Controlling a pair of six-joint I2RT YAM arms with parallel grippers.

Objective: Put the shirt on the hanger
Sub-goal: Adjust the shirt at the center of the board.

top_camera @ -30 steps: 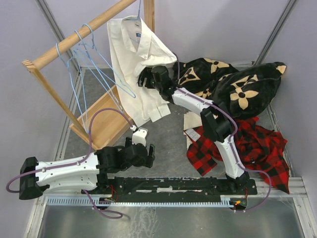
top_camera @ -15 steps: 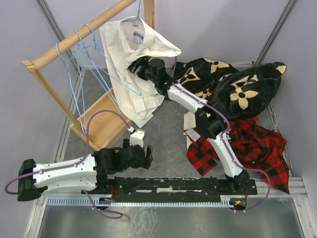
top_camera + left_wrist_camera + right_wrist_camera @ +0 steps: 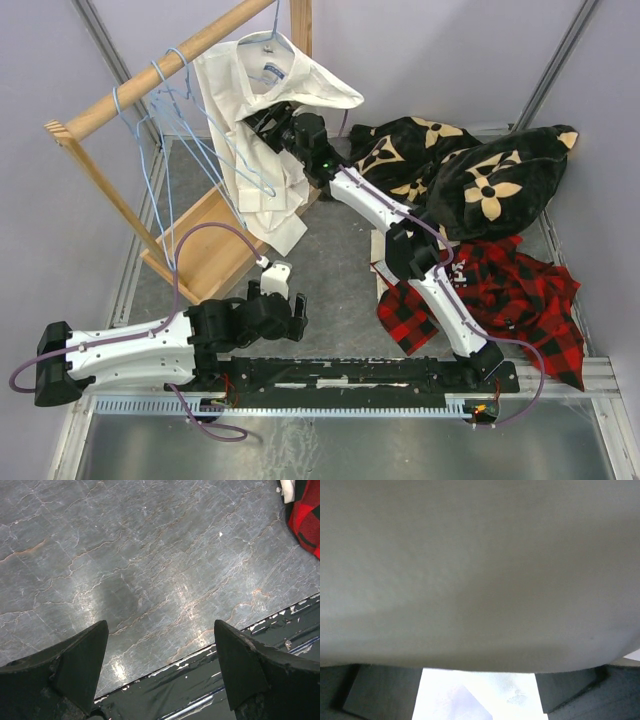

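Observation:
The cream-white shirt (image 3: 255,170) hangs from the wooden rail (image 3: 150,80) on a light-blue hanger whose hook (image 3: 276,28) rises from the collar. My right gripper (image 3: 262,122) is pushed in under the shirt's right shoulder, just below the collar. In the right wrist view the cloth (image 3: 480,570) drapes over my fingertips. The finger bases (image 3: 375,695) stand wide apart, so the gripper (image 3: 480,675) looks open. My left gripper (image 3: 296,312) hangs open and empty low over the grey floor (image 3: 150,555), with nothing between its fingers (image 3: 160,670).
Several more blue hangers (image 3: 165,100) hang on the rail to the shirt's left. The wooden rack base (image 3: 205,250) lies below. A black flowered blanket (image 3: 470,170) and a red plaid garment (image 3: 500,290) lie at the right. The plaid's edge shows in the left wrist view (image 3: 305,515).
My right gripper has moved up and to the left under the shirt, pushing its right side up toward the rail. The shirt's hem has risen and bunched. The left arm has barely moved.

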